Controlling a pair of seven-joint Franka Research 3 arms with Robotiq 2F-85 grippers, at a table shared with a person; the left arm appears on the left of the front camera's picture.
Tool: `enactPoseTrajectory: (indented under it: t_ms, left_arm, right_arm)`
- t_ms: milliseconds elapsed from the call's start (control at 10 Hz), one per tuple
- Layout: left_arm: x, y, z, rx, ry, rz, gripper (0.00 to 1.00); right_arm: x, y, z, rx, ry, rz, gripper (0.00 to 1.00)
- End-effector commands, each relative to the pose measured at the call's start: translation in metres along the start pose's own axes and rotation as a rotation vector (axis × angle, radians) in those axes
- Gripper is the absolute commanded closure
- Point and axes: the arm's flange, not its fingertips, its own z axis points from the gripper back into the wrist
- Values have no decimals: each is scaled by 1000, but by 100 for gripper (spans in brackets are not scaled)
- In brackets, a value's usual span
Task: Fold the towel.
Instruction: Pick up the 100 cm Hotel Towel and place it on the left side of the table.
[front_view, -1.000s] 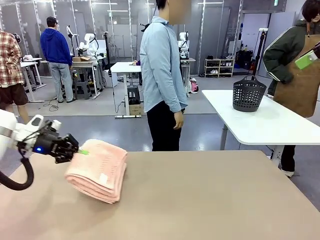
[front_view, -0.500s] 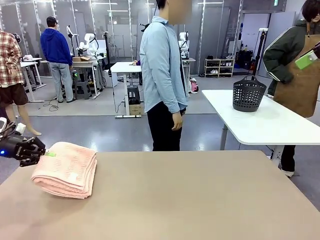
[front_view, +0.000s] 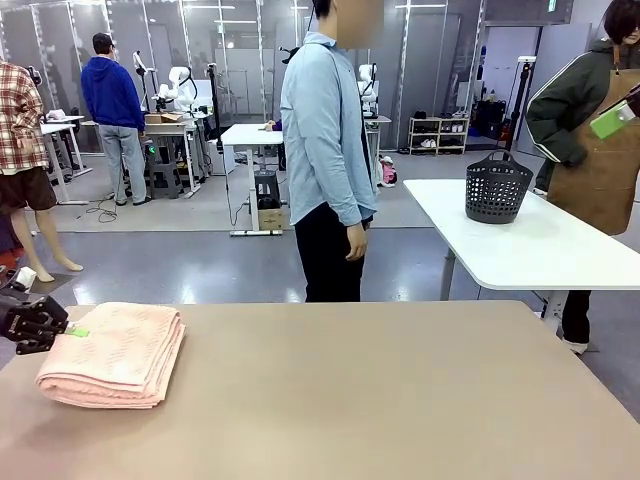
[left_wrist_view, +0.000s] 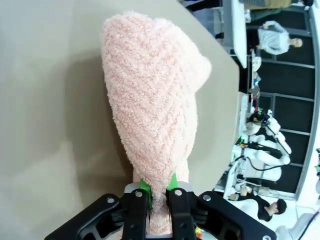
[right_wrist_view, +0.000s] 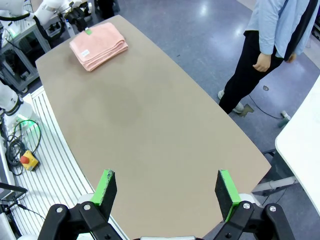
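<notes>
Tan tabletop (front_view: 400, 400), folded towel (front_view: 110, 355) at far-left edge. Left gripper (front_view: 62, 330) clamped on towel edge, right gripper (right_wrist_view: 166, 192) wide open, empty. Fold looks done; next: release and retract.

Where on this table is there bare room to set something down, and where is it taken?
Bare tan table runs from the folded towel rightward to the right edge and back to the person's side. It is taken only at the left edge, where the left gripper grips the towel.
</notes>
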Motion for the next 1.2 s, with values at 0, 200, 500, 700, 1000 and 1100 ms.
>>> enactPoseTrajectory:
  t_ms: [0,200,500,700,1000,1100]
  left_arm:
    - [10,15,8,16,30,-28,87]
    - [9,18,6,53,16,-52,71]
    - [6,11,7,109,-41,-62,18]
    - [1,-4,15,167,-63,-92,0]
    - [-10,-26,21,205,-90,-125,3]
    - [-14,-31,20,203,-95,-131,0]
  right_arm:
    - [1,1,0,-8,7,-14,0]
    - [1,1,0,-8,7,-14,0]
    - [1,1,0,-8,7,-14,0]
    - [1,1,0,-8,7,-14,0]
    - [1,1,0,-8,7,-14,0]
    - [1,1,0,-8,7,-14,0]
